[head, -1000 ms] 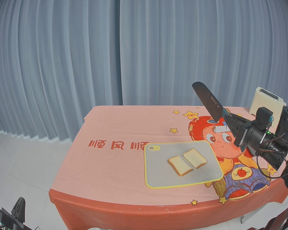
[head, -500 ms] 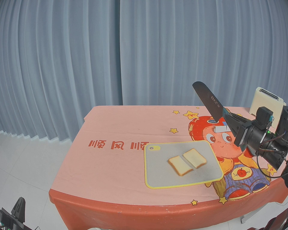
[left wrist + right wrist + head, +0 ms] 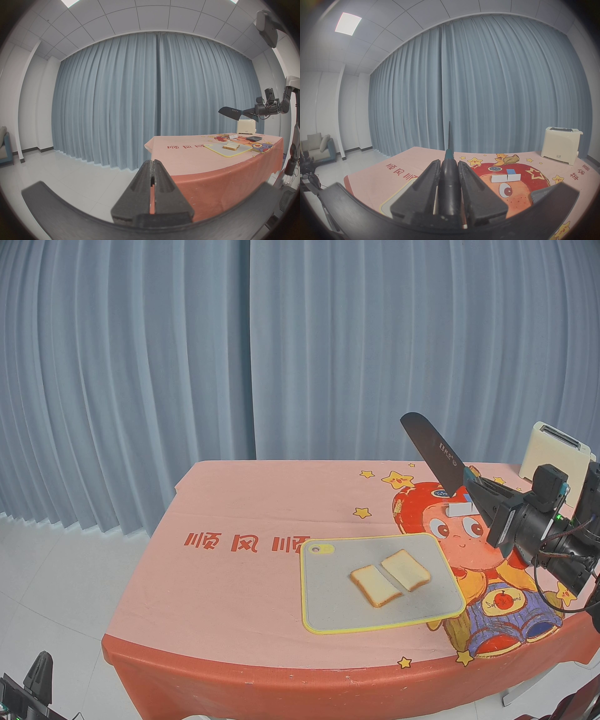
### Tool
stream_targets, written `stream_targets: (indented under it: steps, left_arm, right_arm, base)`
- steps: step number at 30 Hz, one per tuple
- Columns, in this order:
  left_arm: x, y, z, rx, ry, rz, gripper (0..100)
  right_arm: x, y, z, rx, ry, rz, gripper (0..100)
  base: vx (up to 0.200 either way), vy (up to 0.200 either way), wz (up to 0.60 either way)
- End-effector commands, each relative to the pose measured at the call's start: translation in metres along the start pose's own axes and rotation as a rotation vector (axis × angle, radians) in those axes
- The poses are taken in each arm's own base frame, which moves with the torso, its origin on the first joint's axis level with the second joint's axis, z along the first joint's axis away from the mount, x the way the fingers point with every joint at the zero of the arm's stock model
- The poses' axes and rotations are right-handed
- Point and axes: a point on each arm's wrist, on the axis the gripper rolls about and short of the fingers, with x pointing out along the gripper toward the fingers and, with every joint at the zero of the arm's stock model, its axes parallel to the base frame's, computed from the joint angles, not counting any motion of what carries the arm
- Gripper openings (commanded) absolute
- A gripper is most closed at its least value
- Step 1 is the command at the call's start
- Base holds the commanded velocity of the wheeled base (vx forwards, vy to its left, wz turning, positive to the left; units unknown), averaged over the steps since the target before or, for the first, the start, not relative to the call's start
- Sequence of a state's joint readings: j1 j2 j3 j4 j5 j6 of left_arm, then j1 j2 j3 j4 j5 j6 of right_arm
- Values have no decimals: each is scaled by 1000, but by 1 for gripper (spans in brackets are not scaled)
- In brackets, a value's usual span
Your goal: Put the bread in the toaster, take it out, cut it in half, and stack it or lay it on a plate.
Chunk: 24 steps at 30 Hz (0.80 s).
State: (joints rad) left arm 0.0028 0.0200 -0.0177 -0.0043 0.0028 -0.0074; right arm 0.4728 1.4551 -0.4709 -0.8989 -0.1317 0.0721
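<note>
The right gripper (image 3: 476, 480) is clamped on the handle of a black knife (image 3: 434, 449). It hangs above the right side of the table (image 3: 237, 590), with the blade slanting up and to the left, clear of everything below. Just beneath the gripper's tip, a small white and blue block (image 3: 462, 509) sits on the pink cloth.

The bread lies well apart from this gripper, lower, to its left and nearer. It is cut into two halves, a left half (image 3: 375, 585) and a right half (image 3: 406, 569), which lie flat side by side with a narrow gap between them. Both rest on the grey, yellow-rimmed cutting board (image 3: 325, 609).

The cream toaster (image 3: 556, 455) stands at the far right corner, behind the right arm.

The left gripper (image 3: 152, 175) is pressed closed with nothing between its fingers. It sits low, off the table's near left corner, far from the bread.
</note>
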Motion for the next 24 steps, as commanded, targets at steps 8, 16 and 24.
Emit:
stream_targets:
  steps: [8, 16, 24]
  left_arm:
    - [1, 0, -5, 0, 19, 1, 0]
    - [1, 0, -5, 0, 19, 1, 0]
    - [1, 0, -5, 0, 19, 1, 0]
  right_arm:
    - [1, -1, 1, 3, -4, -5, 0]
    - [0, -1, 1, 3, -7, -5, 0]
    - [-2, -2, 4, 4, -18, -7, 0]
  base:
    - [0, 0, 0]
    - [0, 0, 0]
    - [0, 0, 0]
